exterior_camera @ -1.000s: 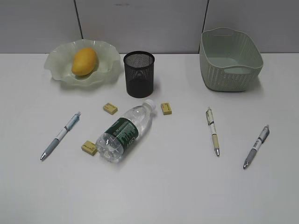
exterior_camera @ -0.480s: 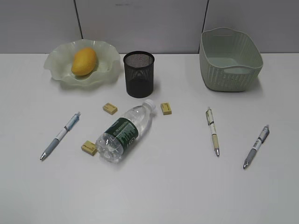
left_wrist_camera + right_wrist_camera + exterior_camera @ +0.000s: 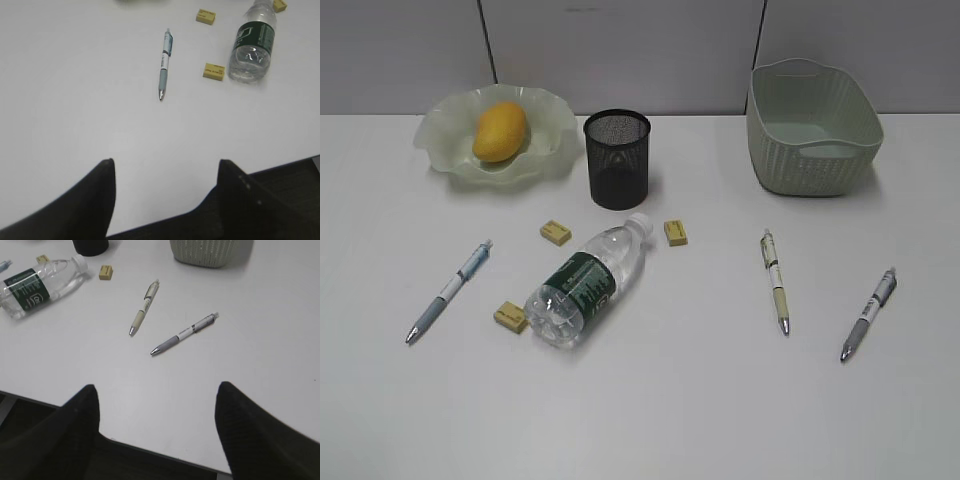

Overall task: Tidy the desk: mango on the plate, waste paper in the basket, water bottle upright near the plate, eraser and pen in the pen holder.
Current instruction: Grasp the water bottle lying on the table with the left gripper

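Exterior slants down; wrist views (2) share the water bottle (image 3: 585, 284).

White worktop (image 3: 720, 400) with scattered desk items.

At the back left sits the plate (image 3: 445, 135), beside it the mesh holder (image 3: 617, 160), and at the back right the basket (image 3: 812, 128). The bottle (image 3: 585, 285) lies on its side in the middle, cap toward the holder. Three erasers lie around it: one (image 3: 556, 232) left of the cap, one (image 3: 676, 232) right of the cap, one (image 3: 510, 317) touching or just beside its base. A blue pen (image 3: 450, 290) lies to the left, a cream pen (image 3: 776, 280) and a grey pen (image 3: 869, 313) to the right, well apart from the bottle.
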Motion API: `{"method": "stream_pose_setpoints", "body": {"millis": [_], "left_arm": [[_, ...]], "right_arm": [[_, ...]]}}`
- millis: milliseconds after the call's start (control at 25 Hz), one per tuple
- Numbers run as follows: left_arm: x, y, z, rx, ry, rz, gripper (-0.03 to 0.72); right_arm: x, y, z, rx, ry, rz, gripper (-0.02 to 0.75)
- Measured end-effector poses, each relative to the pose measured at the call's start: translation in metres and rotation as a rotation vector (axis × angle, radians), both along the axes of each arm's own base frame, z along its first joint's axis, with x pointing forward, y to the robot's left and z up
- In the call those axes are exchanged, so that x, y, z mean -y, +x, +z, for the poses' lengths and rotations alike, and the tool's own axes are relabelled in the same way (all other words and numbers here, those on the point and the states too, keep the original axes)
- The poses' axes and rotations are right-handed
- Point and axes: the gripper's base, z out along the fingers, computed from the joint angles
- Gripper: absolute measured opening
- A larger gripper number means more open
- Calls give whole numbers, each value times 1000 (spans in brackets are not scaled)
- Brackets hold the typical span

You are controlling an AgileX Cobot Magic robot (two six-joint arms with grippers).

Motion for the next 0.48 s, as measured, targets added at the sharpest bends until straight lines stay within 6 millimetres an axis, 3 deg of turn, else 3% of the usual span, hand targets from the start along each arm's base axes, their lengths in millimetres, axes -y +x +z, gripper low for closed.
{"method": "stream_pose_setpoints", "body": {"millis": [280,480], "left_arm": [[0,2,3,8,-2,1,481],[3,22,24,31,-18,9,481]], "right_arm": [[2,-7,0,42,20,-3,568],[2,-7,0,42,21,-3,568]]}}
